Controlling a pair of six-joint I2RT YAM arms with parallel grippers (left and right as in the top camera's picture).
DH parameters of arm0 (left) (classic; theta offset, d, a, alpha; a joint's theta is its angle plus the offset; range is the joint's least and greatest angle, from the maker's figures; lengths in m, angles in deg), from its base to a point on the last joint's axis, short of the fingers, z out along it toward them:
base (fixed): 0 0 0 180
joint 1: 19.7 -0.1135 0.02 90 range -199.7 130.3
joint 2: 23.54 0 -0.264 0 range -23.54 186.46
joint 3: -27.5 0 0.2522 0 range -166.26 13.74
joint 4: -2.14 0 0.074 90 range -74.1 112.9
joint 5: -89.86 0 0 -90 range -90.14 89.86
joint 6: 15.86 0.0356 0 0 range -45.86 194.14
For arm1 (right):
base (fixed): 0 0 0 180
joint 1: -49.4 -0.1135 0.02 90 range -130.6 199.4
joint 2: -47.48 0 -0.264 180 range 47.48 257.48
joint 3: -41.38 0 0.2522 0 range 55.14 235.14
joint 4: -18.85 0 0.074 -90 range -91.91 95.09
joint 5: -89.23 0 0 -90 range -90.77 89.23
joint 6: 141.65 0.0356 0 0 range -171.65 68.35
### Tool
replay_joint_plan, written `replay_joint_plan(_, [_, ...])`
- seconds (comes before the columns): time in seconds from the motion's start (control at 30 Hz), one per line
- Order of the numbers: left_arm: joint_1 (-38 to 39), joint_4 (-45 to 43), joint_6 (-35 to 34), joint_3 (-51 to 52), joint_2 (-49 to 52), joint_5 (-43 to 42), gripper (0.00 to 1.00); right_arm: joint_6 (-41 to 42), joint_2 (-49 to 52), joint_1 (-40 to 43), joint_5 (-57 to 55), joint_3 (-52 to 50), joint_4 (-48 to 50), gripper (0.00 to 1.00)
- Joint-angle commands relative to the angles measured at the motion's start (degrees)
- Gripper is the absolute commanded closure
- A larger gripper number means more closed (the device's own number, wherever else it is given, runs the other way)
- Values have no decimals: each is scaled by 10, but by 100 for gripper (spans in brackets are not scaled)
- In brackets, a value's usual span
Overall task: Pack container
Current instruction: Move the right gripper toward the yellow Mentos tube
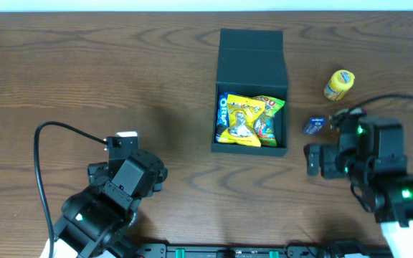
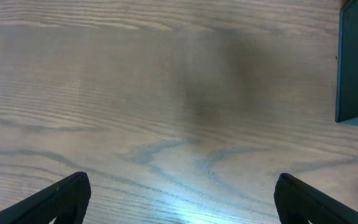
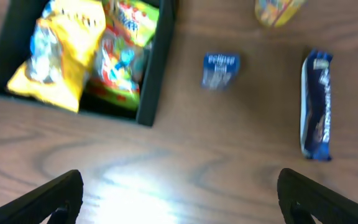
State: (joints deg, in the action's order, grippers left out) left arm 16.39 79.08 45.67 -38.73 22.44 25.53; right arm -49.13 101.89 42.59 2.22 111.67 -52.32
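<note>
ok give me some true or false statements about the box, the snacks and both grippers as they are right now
1. The lid of the container is shut. False: the flap is folded back and snack packets show inside.
2. A yellow packet lies inside the container. True.
3. The left gripper holds a snack packet. False: it is open and empty over the bare table.
4. A small blue packet lies on the table outside the container. True.
5. The right gripper is open and holds nothing. True.
</note>
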Motion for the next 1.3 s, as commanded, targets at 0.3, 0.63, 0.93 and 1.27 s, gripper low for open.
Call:
replay_joint_plan(0.3, [-2,2,2,2,-1,2,5,2,128,113,1,84,-38,1])
replay_joint_plan(0.63, [-2,2,2,2,-1,2,5,2,242,158,46,96,25,1])
replay_joint_plan(0.93, [-2,2,2,2,-1,2,5,2,301,148,45,101,76,1])
replay_joint_plan(1.27, [-2,2,2,2,-1,2,5,-12,374,154,6,136,200,1])
